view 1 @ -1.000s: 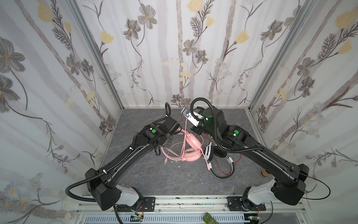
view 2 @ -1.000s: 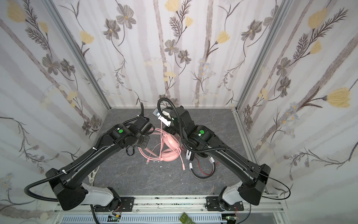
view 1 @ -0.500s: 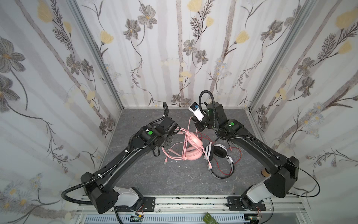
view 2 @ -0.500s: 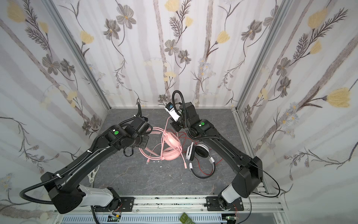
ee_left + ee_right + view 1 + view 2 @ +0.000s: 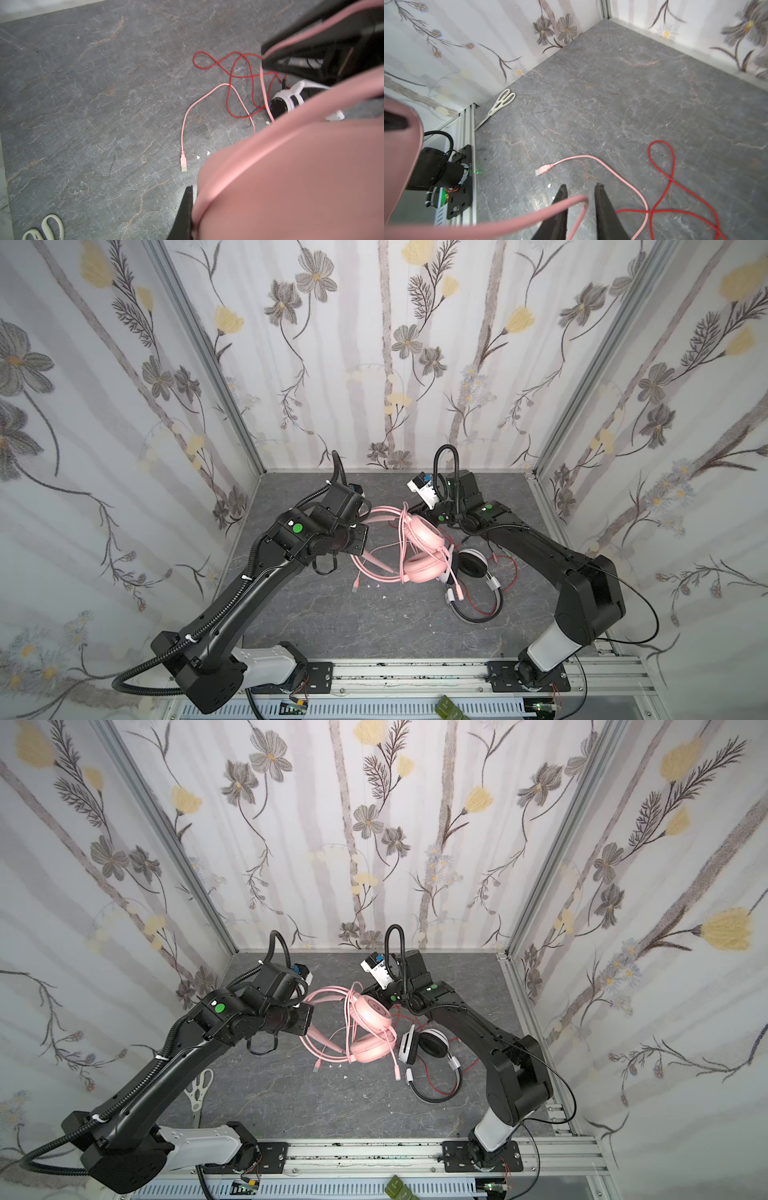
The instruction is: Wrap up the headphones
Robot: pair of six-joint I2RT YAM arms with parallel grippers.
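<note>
The pink headphones (image 5: 422,539) hang tilted in the air over mid-table, with pink cable wound in loops round the earcups. My left gripper (image 5: 361,537) is shut on the pink headband; in the left wrist view one black finger (image 5: 187,209) presses against it. My right gripper (image 5: 580,187) is open behind the headset, and a bend of pink cable (image 5: 571,202) lies loose between its jaws. The cable's USB plug (image 5: 543,170) rests on the table. The white-and-black headphones (image 5: 471,566) lie to the right, their red cable (image 5: 662,176) sprawled about.
White-handled scissors (image 5: 199,1088) lie at the front left by the left arm. The grey slate table (image 5: 332,622) is closed in by flowered walls on three sides, with a metal rail (image 5: 399,676) at the front.
My right arm has come down well lower with little sideways shift, and its jaws have parted from shut. The left gripper keeps its hold and has barely moved.
</note>
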